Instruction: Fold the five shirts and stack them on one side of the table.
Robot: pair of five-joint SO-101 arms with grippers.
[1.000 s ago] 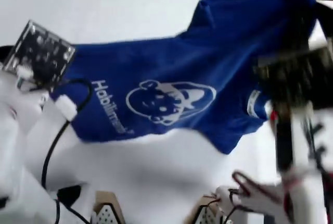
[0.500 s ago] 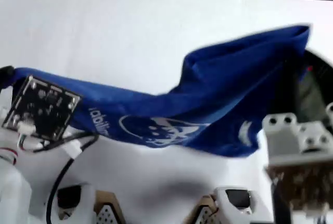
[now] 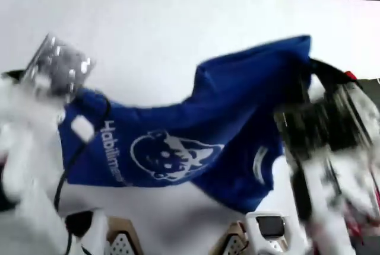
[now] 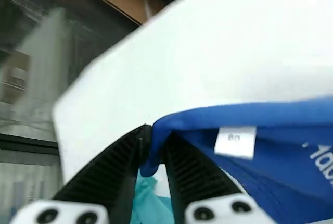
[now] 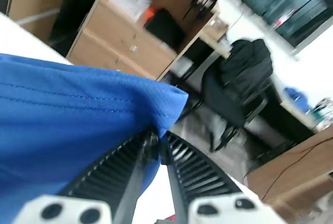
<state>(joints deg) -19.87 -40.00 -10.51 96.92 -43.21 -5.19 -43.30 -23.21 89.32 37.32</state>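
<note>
Currently, one blue shirt (image 3: 178,148) is held at two opposite ends. The left end effector (image 4: 153,148) is clamped on a folded edge near the sewn tag (image 4: 235,141). The right end effector (image 5: 156,150) is pinched on a corner of the fabric. This two-point grip spreads the shirt between the arms, print side up, over the middle of the table (image 3: 148,24). Whether its sagging lower edge touches the table cannot be told. Held this way, the shirt is probably ready to be laid flat for folding. A teal cloth (image 4: 148,206) shows beyond the left end effector; it may be another shirt.
</note>
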